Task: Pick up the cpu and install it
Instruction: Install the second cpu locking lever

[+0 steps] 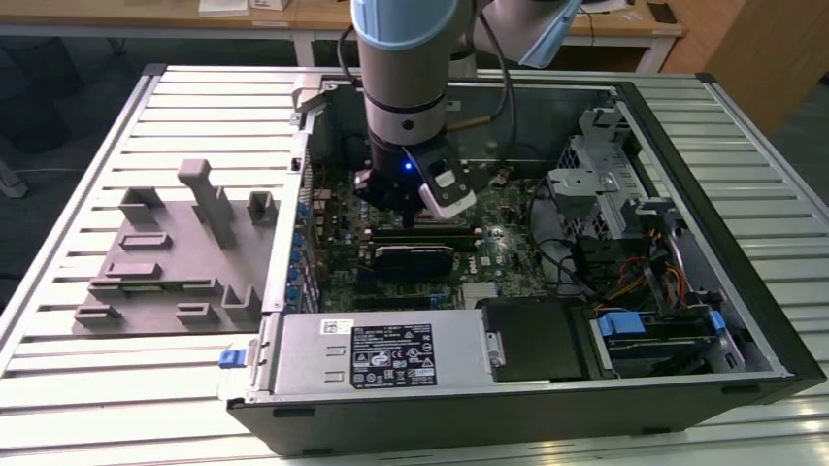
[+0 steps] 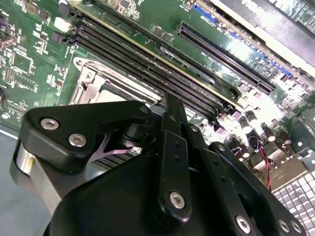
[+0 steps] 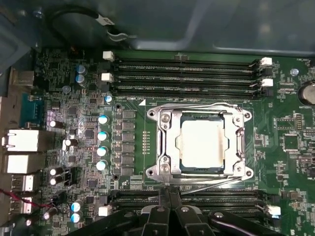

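1. One gripper (image 3: 168, 209), mine, hangs just over the motherboard (image 3: 83, 93); my fingers look pressed together, holding nothing.
2. Beyond them, the cpu (image 3: 204, 144) sits flat inside its socket frame (image 3: 162, 147); I judge seating should be checked square.

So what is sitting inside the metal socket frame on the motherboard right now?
The cpu lies flat inside the socket frame, silvery top plate up, in the first wrist view. What lies beneath the chip is covered. The end effector hangs beside the frame's edge.
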Motion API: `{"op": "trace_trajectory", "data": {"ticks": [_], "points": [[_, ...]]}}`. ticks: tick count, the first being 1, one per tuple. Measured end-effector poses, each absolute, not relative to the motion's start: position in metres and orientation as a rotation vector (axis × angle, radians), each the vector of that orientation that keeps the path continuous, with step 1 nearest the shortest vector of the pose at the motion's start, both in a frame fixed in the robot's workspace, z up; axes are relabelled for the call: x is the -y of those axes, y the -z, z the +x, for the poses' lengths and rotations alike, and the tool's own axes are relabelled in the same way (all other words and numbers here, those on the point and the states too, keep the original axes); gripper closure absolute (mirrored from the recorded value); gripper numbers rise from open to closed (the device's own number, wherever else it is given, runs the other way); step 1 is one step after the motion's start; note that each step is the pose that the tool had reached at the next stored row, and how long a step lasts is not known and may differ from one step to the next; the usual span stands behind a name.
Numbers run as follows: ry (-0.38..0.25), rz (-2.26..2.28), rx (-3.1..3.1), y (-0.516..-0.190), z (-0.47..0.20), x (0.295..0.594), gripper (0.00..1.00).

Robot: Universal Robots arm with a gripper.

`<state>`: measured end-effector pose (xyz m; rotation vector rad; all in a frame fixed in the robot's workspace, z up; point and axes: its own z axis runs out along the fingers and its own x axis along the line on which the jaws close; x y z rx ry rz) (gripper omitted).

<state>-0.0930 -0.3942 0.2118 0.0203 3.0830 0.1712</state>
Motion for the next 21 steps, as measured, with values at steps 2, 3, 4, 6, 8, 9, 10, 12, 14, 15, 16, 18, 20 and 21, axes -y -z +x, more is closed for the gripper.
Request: {"op": "trace_trajectory", "data": {"ticks": [2,3,4,6,8,9,10,12,14,15,16,18,20,21], "points": [[-0.173,0.02,-3.085,-0.21,-0.093,0.394,0.89],[-0.173,0.02,-3.085,-0.21,-0.093,0.394,0.89],[-0.173,0.02,-3.085,-0.21,-0.093,0.394,0.89],[-0.174,0.02,-3.085,-0.21,-0.093,0.394,0.89],[-0.196,0.021,-3.084,-0.209,-0.093,0.396,0.89],[-0.236,0.022,-3.081,-0.209,-0.093,0.398,0.89],[-0.248,0.022,-3.08,-0.209,-0.093,0.4,0.89],[-0.256,0.023,-3.08,-0.209,-0.093,0.403,0.89],[-0.265,0.023,-3.079,-0.208,-0.093,0.406,0.89],[-0.273,0.023,-3.078,-0.207,-0.093,0.407,0.89],[-0.283,0.023,-3.078,-0.207,-0.093,0.408,0.89],[-0.307,0.024,-3.075,-0.206,-0.093,0.409,0.89],[-0.325,0.024,-3.074,-0.206,-0.093,0.411,0.89],[-0.332,0.024,-3.073,-0.205,-0.093,0.411,0.89]]}}
